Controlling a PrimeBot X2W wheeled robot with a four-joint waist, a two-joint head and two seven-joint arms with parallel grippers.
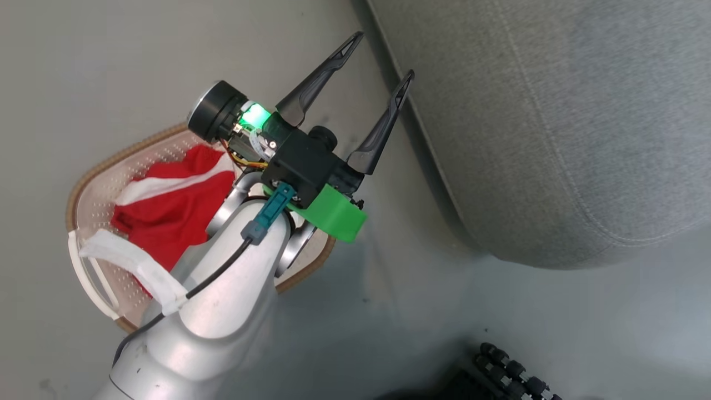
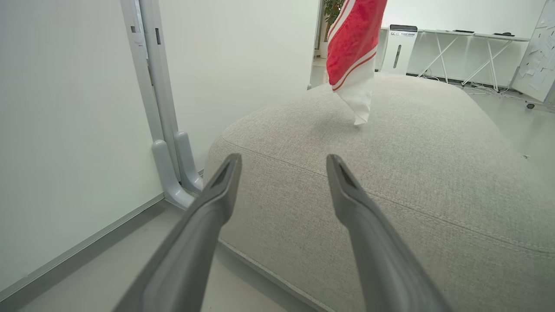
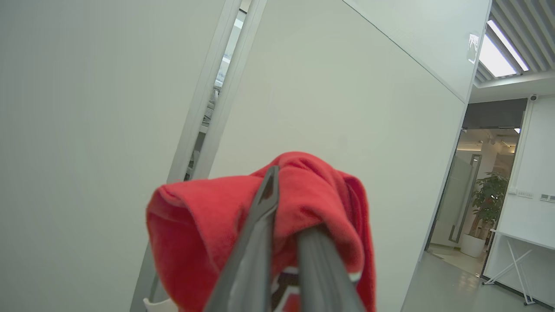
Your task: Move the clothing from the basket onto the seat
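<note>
Task part-done: one red garment (image 3: 303, 190), clamped in the closed right gripper (image 3: 291, 208), is hung above the seat (image 2: 433, 164), unreleased; another red garment (image 1: 166, 205) is left in the basket (image 1: 83, 183); the left gripper (image 1: 384, 53) is held open, empty.

This looks like an office or a company's open workroom rather than a home. It has tall plain white partition walls (image 2: 238, 56) set in pale metal posts (image 2: 149, 86), a smooth grey floor (image 1: 111, 66) and a slatted ceiling with a long strip light (image 3: 498, 54). Along the far wall stand white tabletops (image 2: 477, 34) on thin crossed legs, a white floor-standing unit (image 2: 401, 45) and a board (image 2: 540, 65) stuck with paper sheets. A potted plant (image 3: 488, 203) by a doorway and a big grey upholstered seat (image 2: 433, 173) suggest a lounge corner.
</note>
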